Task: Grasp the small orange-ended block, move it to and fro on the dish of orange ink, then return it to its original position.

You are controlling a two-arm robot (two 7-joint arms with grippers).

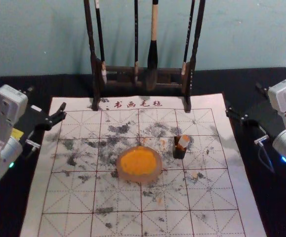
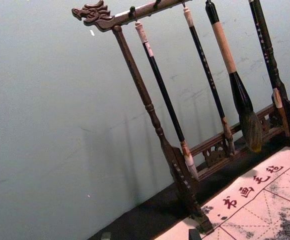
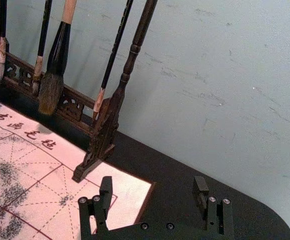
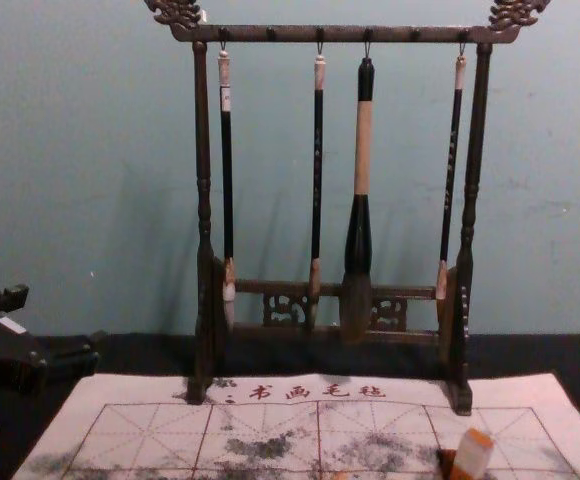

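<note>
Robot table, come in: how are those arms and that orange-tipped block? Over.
Left gripper, right gripper: open, empty, off to the sides. Orange-ended block: leaning in dark holder, right of ink dish. Nothing in the way.

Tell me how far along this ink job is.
Nothing provably done: the small white, orange-ended block leans in a black holder beside the pale round dish of orange ink. Nothing in hand: left gripper and right gripper sit either side, open. Grasping, inking and returning probably remain, though a finished job could look alike.
</note>
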